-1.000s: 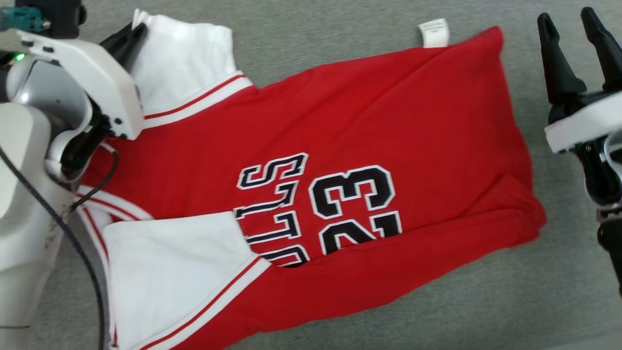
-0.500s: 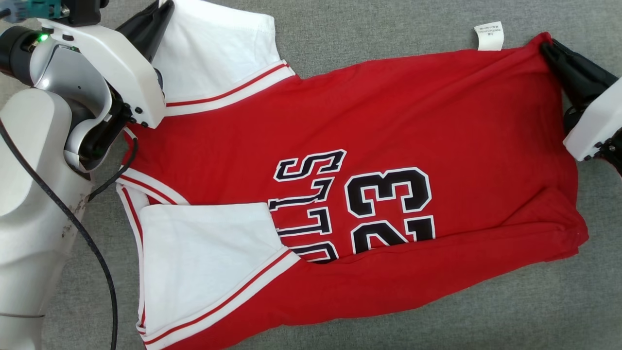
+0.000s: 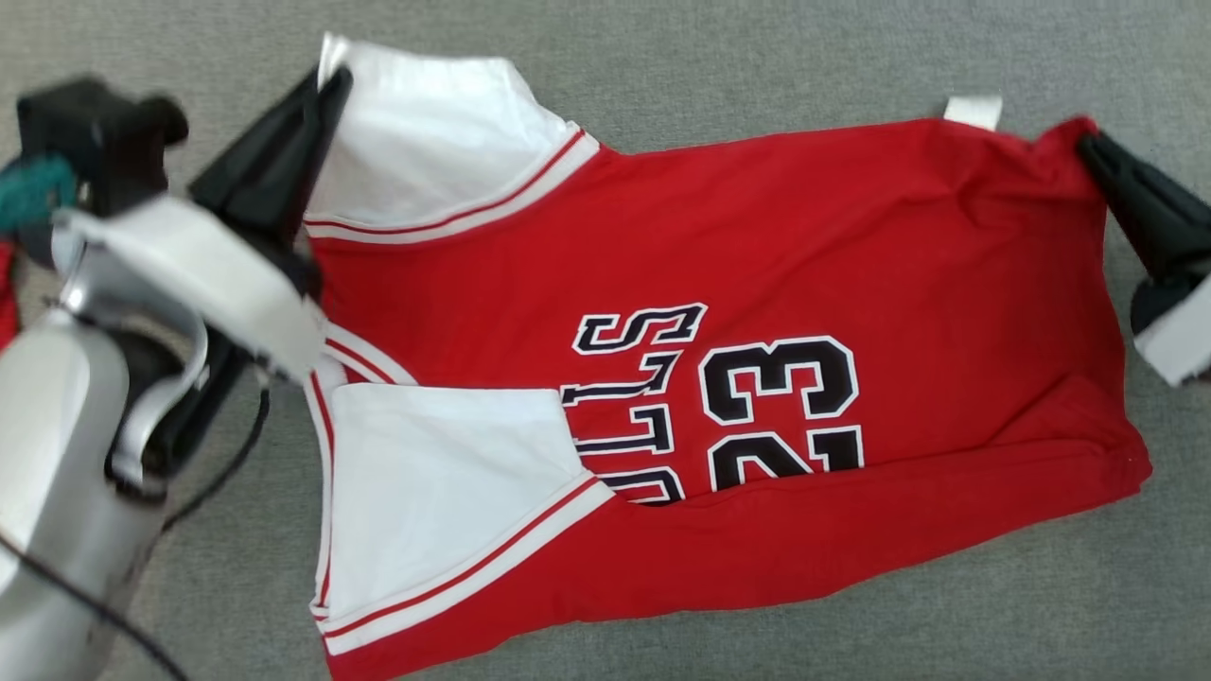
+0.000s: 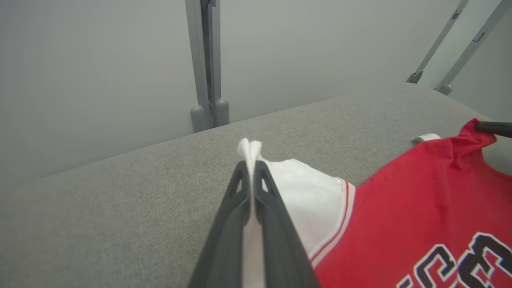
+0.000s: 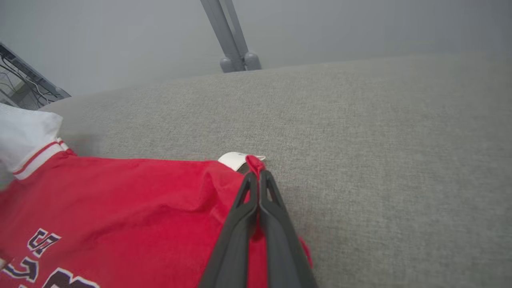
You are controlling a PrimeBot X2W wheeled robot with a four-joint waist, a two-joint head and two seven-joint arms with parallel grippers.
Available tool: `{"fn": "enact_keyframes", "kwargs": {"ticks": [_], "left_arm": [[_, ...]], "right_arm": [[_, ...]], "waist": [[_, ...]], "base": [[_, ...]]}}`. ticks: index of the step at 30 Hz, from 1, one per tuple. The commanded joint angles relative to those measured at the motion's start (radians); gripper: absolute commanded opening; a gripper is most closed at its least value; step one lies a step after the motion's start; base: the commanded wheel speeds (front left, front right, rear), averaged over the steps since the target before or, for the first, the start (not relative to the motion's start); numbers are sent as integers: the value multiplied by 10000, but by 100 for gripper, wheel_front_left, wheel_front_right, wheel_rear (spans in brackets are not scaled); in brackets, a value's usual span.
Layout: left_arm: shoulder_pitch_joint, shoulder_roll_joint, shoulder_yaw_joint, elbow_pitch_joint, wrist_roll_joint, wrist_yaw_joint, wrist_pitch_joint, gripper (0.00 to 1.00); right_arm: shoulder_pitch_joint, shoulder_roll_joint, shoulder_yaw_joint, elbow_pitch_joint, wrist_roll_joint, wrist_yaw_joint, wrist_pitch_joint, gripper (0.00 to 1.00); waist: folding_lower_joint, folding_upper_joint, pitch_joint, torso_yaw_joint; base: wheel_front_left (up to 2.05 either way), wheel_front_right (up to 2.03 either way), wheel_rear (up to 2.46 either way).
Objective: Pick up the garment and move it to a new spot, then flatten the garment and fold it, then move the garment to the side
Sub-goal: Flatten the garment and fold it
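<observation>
**Red garment (image 3: 851, 246) gripped at two corners on the grey bench (image 3: 757, 57)**

Location: the garment, a red jersey with white sleeves, lies spread across the fabric-covered bench. Its collar end is toward the robot's left and its hem toward the right. The near long edge is folded over the body, covering the lower part of the black lettering (image 3: 719, 407).

Left pincer (image 3: 326, 90): clamped on the far white sleeve (image 3: 426, 142) at its outer corner. In the left wrist view the pincer (image 4: 251, 166) has its two fingers pressed together with white cloth pinched between them, a small tuft standing past the tips.

Right pincer (image 3: 1090, 144): clamped on the far hem corner. In the right wrist view the pincer (image 5: 255, 176) has its fingers closed on a peak of red cloth, and creases run from that corner into the body.

Other findings:
- The second white sleeve (image 3: 445, 492) lies flat on the near side, over the red body.
- A white label (image 3: 973, 111) protrudes at the far hem edge, just beside the right pincer's grip.
- Grey frame posts (image 4: 208, 60) stand beyond the bench's far edge.
</observation>
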Motion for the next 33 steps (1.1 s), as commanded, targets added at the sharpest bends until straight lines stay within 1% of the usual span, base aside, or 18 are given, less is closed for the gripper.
{"fn": "enact_keyframes", "kwargs": {"ticks": [1, 3, 6, 9, 10, 13, 16, 17, 21, 22, 25, 26, 28, 29, 30, 31, 32, 33], "left_arm": [[627, 237, 142, -716, -30, 263, -115, 0], [1470, 389, 234, -1574, -153, 495, -154, 0], [2584, 757, 381, -2719, -56, 913, -222, 0], [3740, 943, 382, -3749, 8, 1256, -338, 0], [4095, 920, 369, -4068, -76, 1359, -406, 0], [5199, 993, 392, -4710, -232, 1752, -427, 0], [6124, 1004, 402, -5070, -479, 2052, -425, 0], [6124, 1004, 402, -5070, -479, 2052, -425, 0], [7136, 935, 292, -5303, -925, 2209, -375, 0], [7501, 845, 208, -5339, -1130, 2237, -401, 0], [7817, 722, 74, -5113, -1300, 2261, -364, 0], [7846, 649, 19, -4987, -1379, 2252, -354, 0], [7783, 481, -177, -4667, -1593, 2094, -258, 0], [7715, 422, -233, -4434, -1683, 2034, -215, 13], [7632, 355, -281, -4236, -1736, 2004, -185, 43], [7558, 199, -296, -4065, -1860, 1947, -246, 83], [7504, 156, -308, -3849, -1875, 1929, -261, 100], [7462, 129, -257, -3684, -1817, 1948, -368, 100]], "right_arm": [[575, -192, -191, -395, 316, 1, 97, 0], [1215, -275, -394, -793, 615, 3, 158, 0], [2089, -351, -865, -1230, 857, 3, 215, 0], [2855, -247, -1398, -1486, 950, 3, 178, 0], [3100, -207, -1613, -1506, 935, 3, 133, 0], [3761, 22, -2094, -1572, 947, 3, 160, 0], [4316, 266, -2504, -1564, 910, 3, 218, 0], [4316, 266, -2504, -1564, 910, 3, 218, 0], [4873, 581, -3011, -1518, 812, 3, 236, 0], [5109, 763, -3200, -1503, 823, 3, 247, 0], [5338, 1031, -3428, -1524, 750, 3, 264, 0], [5393, 1098, -3476, -1506, 688, 3, 254, 0], [5467, 1358, -3562, -1490, 657, 3, 190, 0], [5506, 1458, -3591, -1468, 589, 3, 145, 35], [5549, 1597, -3638, -1449, 596, 3, 131, 72], [5583, 1724, -3722, -1418, 573, 3, 38, 100], [5641, 1823, -3806, -1424, 506, 3, -52, 100], [5768, 1939, -3861, -1440, 491, 3, -131, 100]], "waist": [[-1, 0, -185, 179], [-1, 0, -337, 247], [-1, 0, -551, 323], [-1, 0, -767, 370], [-1, 0, -840, 402], [-1, 0, -1053, 496], [-1, 0, -1224, 599], [-1, 0, -1224, 599], [-1, 0, -1413, 720], [-1, 0, -1461, 766], [-1, 0, -1471, 838], [-1, 0, -1466, 862], [-1, 0, -1457, 893], [-1, 0, -1456, 898], [-1, 0, -1458, 900], [-1, 0, -1465, 902], [-1, 0, -1485, 895], [-1, 0, -1506, 887]], "base": [[0, 0, 0], [0, 0, 0], [0, 0, 0], [0, 0, 0], [0, 0, 0], [0, 0, 0], [0, 0, 0], [0, 0, 0], [0, 0, 0], [0, 0, 0], [0, 0, 0], [0, 0, 0], [0, 0, 0], [0, 0, 0], [0, 0, 0], [0, 0, 0], [0, 0, 0], [0, 0, 0]]}}
